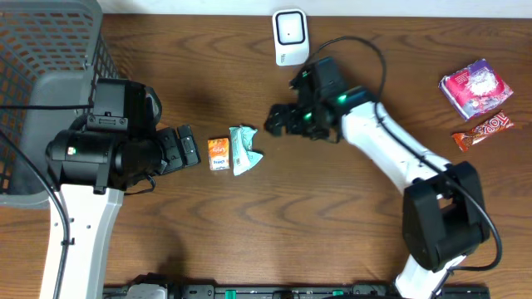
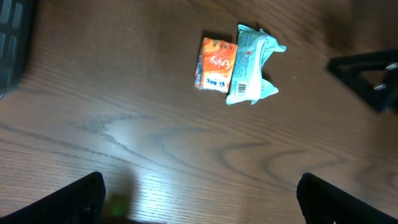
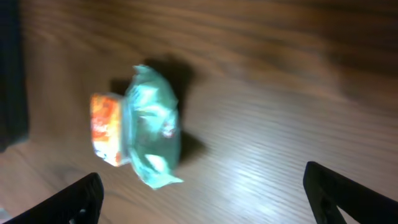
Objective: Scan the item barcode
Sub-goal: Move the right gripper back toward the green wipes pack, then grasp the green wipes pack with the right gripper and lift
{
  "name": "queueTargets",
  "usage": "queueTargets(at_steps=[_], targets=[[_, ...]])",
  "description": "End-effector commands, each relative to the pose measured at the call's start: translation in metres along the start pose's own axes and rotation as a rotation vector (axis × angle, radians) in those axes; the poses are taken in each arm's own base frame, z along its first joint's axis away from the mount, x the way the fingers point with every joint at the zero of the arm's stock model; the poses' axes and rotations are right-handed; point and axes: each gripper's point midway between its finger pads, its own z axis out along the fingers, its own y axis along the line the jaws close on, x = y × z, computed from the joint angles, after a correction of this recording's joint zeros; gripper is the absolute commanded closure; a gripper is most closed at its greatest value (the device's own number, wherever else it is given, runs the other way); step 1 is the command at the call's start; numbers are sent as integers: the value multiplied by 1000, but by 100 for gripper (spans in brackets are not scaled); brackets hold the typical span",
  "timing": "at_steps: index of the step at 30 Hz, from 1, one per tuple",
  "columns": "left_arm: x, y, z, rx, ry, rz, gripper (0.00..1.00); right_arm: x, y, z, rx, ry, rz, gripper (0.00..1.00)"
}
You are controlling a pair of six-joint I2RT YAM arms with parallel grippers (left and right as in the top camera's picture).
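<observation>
Biggest worry for me was the two things pressed together in the middle of the table: the orange box [image 1: 219, 154] on the left was touching the teal packet [image 1: 243, 149] on the right. A finger coming down on one would likely shove the other, or pinch both at once, and then the wrong code (or none) gets read. The packet was also crumpled and soft, so a squeeze could fold its white label under. I could see that label actually carried the barcode. The white scanner [image 1: 289, 36] stood at the far edge, well apart from the pair, so whatever got lifted still needed a carry with its code facing the right way, which is an easy place to fumble.

Poses: the left gripper [image 1: 198, 151] hung well above the table just left of the orange box, pointing right at it, fingers spread wide with nothing between them. The right gripper [image 1: 273, 121] hung just right of the packet, a bit toward the far edge, on an arm reaching in from the near right. It was angled at the pair, also spread wide and empty. With both aimed at the same spot, a bump between them looked possible too
</observation>
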Motion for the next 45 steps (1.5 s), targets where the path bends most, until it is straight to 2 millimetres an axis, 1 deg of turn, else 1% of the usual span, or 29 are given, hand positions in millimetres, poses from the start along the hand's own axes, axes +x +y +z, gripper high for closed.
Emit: queueTargets(at_steps=[1, 4, 7, 12, 17, 20, 25, 28, 29, 31, 34, 38, 42, 43, 44, 45], targets=[[0, 1, 0, -1, 2, 16, 2, 20, 21, 20, -51, 28, -27, 4], [0, 1, 0, 0, 3, 16, 2, 20, 30, 30, -58, -9, -42, 6], [0, 1, 0, 0, 3, 16, 2, 17, 31, 37, -42, -59, -18, 8], [0, 1, 0, 0, 3, 16, 2, 16, 40, 47, -93, -119, -53, 10], [0, 1, 0, -1, 2, 16, 2, 22, 32, 54, -66, -127, -25, 12], [0, 1, 0, -1, 2, 16, 2, 27, 30, 63, -54, -117, -27, 12], [0, 1, 0, 0, 3, 16, 2, 36, 26, 88, -77, -75, -19, 13], [0, 1, 0, 0, 3, 16, 2, 42, 30, 98, -129, -44, -25, 14], [0, 1, 0, 0, 3, 16, 2, 43, 33, 100, -151, -36, -29, 16], [0, 1, 0, 0, 2, 16, 2, 45, 34, 103, -166, -27, -30, 21], [0, 1, 0, 0, 3, 16, 2, 45, 34, 103, -165, -26, -30, 41], [0, 1, 0, 0, 3, 16, 2, 47, 38, 102, -186, -16, -45, 51], [0, 1, 0, 0, 3, 16, 2, 48, 38, 103, -185, -15, -46, 67], [0, 1, 0, -1, 2, 16, 2, 48, 38, 103, -185, -15, -46, 75], [0, 1, 0, 0, 3, 16, 2, 48, 38, 103, -185, -15, -48, 80], [0, 1, 0, -1, 2, 16, 2, 47, 39, 102, -186, -17, -57, 87]])
